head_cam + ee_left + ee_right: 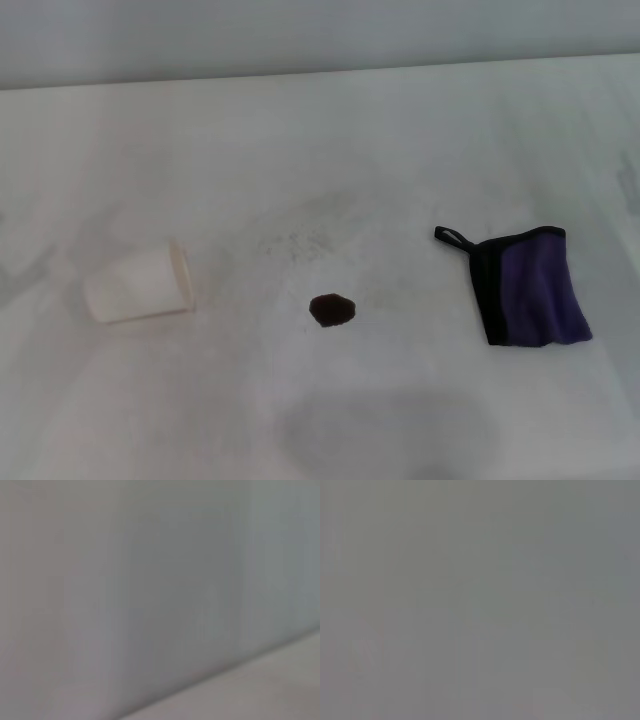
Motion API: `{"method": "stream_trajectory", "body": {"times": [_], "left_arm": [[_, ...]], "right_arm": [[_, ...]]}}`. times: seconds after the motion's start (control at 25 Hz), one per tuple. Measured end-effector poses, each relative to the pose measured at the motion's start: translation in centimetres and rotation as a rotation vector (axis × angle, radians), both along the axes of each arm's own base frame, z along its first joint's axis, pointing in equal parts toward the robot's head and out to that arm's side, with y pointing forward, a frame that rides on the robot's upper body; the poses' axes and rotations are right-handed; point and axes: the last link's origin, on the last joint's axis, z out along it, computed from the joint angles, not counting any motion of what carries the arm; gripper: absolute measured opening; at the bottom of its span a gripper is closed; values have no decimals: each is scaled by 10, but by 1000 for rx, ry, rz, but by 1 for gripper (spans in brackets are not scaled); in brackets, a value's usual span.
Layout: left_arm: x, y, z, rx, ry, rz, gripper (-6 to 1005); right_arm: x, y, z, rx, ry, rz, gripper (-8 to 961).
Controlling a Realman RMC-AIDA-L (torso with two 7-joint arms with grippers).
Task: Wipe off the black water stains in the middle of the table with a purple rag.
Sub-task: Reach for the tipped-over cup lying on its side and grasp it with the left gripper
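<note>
The broad white matte table (320, 140) carries a tipped white paper cup (140, 285) at nine o'clock, a folded purple rag (528, 288) at three, and the small black water stain (332, 309) between. Neither gripper shows, but the left is open and the right part open. A careless swipe could smear the blot.

- A small, roundish black water stain (332, 309) sits mid-table (400, 130), a white matte surface.
- The folded purple rag (530, 288), black-edged with a corner loop, lies flat, well right of it.
</note>
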Motion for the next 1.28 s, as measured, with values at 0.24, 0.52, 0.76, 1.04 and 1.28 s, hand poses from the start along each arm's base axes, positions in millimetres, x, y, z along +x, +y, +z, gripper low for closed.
{"method": "stream_trajectory", "body": {"times": [0.24, 0.52, 0.76, 1.04, 1.28], "left_arm": [[27, -2, 28, -92, 167, -44, 892], [55, 0, 41, -178, 331, -86, 893], [70, 10, 23, -299, 464, -80, 892], [86, 20, 8, -377, 526, -99, 891], [94, 22, -11, -469, 666, -121, 889]], "right_arm": [[2, -3, -2, -7, 44, -9, 567], [3, -4, -5, -12, 76, -16, 567], [4, -6, -9, -22, 104, -26, 567], [6, -11, -15, -36, 131, -46, 566], [8, -14, -20, -48, 169, -64, 566]]}}
